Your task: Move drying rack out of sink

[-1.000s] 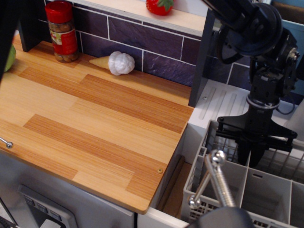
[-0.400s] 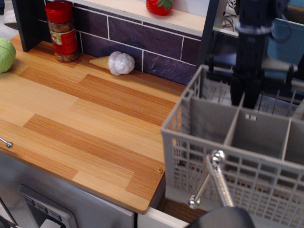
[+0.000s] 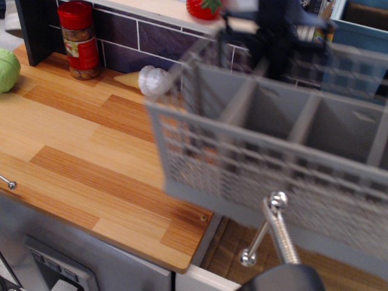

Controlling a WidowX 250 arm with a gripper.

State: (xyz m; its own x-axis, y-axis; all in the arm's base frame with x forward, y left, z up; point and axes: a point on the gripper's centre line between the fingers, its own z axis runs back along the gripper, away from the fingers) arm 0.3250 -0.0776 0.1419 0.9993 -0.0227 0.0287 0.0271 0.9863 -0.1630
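Note:
The grey lattice drying rack (image 3: 273, 157) hangs in the air, blurred by motion. Its left end is over the right edge of the wooden counter (image 3: 91, 145), and the rest is above the sink (image 3: 232, 240), whose wood-brown floor shows below it. My gripper (image 3: 280, 60) is at the top, dark and blurred, shut on the rack's far side near an inner divider. Its fingertips are hard to make out. The rack's compartments look empty.
A chrome faucet (image 3: 276, 230) stands in front of the rack at the bottom. On the counter are a red-lidded jar (image 3: 80, 39), a toy ice cream cone (image 3: 148, 80) and a green cabbage (image 3: 7, 70). A strawberry (image 3: 203, 7) sits on the back ledge. A blue box (image 3: 364, 36) is at the far right.
The rack has risen out of the sink with my gripper, then moved up and left, so its left end now overhangs the counter edge.

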